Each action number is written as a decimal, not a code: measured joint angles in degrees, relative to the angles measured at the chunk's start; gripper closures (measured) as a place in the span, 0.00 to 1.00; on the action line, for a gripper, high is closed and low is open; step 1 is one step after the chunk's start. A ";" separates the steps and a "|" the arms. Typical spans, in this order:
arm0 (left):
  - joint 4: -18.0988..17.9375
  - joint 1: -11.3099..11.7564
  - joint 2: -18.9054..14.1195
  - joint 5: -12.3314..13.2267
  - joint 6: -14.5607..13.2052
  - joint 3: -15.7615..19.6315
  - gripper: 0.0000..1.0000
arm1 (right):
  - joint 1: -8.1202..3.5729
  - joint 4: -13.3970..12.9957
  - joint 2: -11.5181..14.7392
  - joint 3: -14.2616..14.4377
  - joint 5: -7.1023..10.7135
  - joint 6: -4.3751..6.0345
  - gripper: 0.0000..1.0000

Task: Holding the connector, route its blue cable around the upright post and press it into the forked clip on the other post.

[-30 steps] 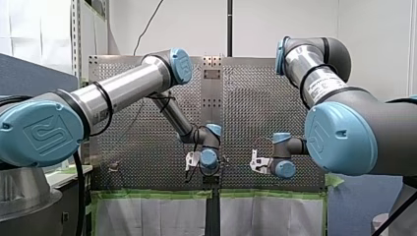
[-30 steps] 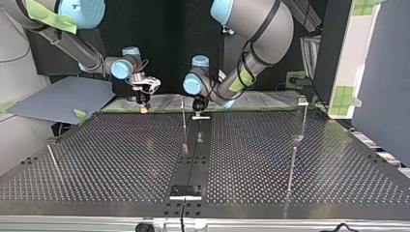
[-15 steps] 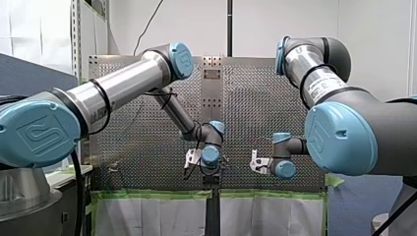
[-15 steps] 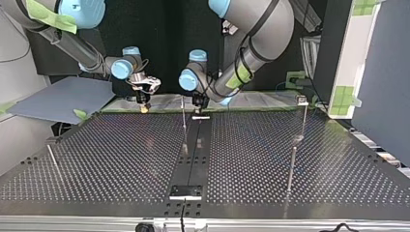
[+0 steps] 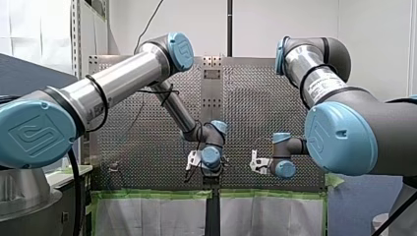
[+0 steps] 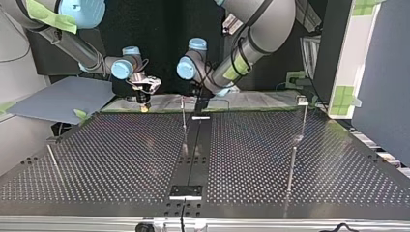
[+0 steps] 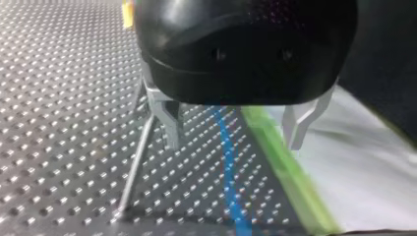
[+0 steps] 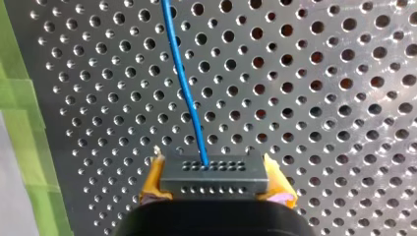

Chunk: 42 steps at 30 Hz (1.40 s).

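The right gripper [image 8: 215, 191] is clamped on the connector [image 8: 212, 171] — its yellow pads [image 8: 153, 182] press against the two ends of the dark block. The blue cable [image 8: 184, 83] leaves the connector's face and runs ahead over the perforated surface [image 8: 319, 98], near a strip of green tape [image 8: 19, 123]. In the top view this gripper hangs at the surface's far edge, left of the thin upright post [image 6: 184, 123]. The left gripper [image 7: 235, 143] hovers with its metal fingers [image 7: 169, 123] apart, gripping nothing — the cable lies on the surface beneath the gap, and the post stands just beside one finger.
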State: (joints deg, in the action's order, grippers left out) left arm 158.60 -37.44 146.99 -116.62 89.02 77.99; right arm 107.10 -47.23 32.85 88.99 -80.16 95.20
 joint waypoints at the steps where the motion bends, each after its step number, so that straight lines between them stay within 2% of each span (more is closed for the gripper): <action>1: -0.03 -0.13 -0.11 -0.09 0.02 0.40 0.00 | 0.00 0.01 0.00 0.00 0.00 0.00 1.00; 8: -1.22 -0.98 -1.91 -0.99 0.66 3.39 0.00 | -0.06 0.02 -0.01 0.00 0.00 0.00 1.00; 17: -3.67 -2.89 -3.52 -1.24 1.70 5.40 0.00 | -0.23 0.08 -0.01 0.01 0.00 0.00 1.00; 27: -5.81 -4.55 -3.60 -1.53 3.16 5.62 0.00 | -0.18 0.23 -0.01 0.00 0.00 0.01 1.00; 42: -6.70 -5.01 -3.61 -3.20 3.45 5.62 0.00 | -0.14 0.20 0.00 0.00 0.00 0.02 1.00</action>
State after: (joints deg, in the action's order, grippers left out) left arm 151.89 -42.45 143.38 -119.82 92.47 83.61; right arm 106.95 -47.03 32.84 88.99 -80.16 95.21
